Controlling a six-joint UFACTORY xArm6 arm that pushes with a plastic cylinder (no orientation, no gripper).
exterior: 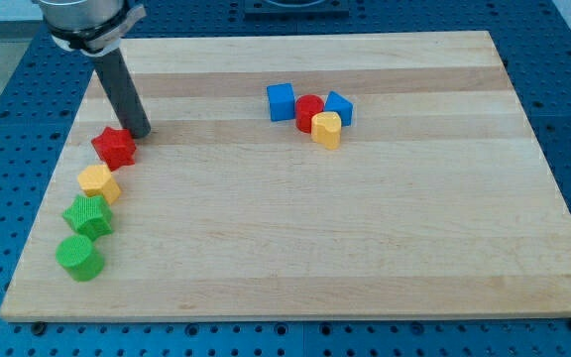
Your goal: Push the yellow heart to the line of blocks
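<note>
Nearest the camera: green cylinder (78, 257), at the view's bottom left of the desk (295, 248).
Directly above it, touching or just beside: green star-shaped block (88, 215).
Next up the line: yellow block (99, 183), shape not clear, close against the green star-shaped block.
At the upper end of the line: red star-shaped block (115, 147), just beside the yellow block.
Line of four blocks running from the view's bottom left upward and slightly rightward along the desk's left edge.

Dark rod entering from the view's top left, slanting down to the right. My tip (139, 132) resting on the desk just above and to the right of the red star-shaped block, touching it or very nearly so; contact not confirmable. No gripper fitted; nothing held.

Task item: yellow heart (327, 129), in the upper middle of the desk, well apart from the line of blocks and from my tip.
Pressed against its upper left: red cylinder (308, 110).
Left of the red cylinder, just beside it: blue cube (281, 101).
Right of the red cylinder, above the yellow heart: second blue block (339, 106), shape unclear.
Cluster of four tightly grouped, the yellow heart lowest in the view.
</note>
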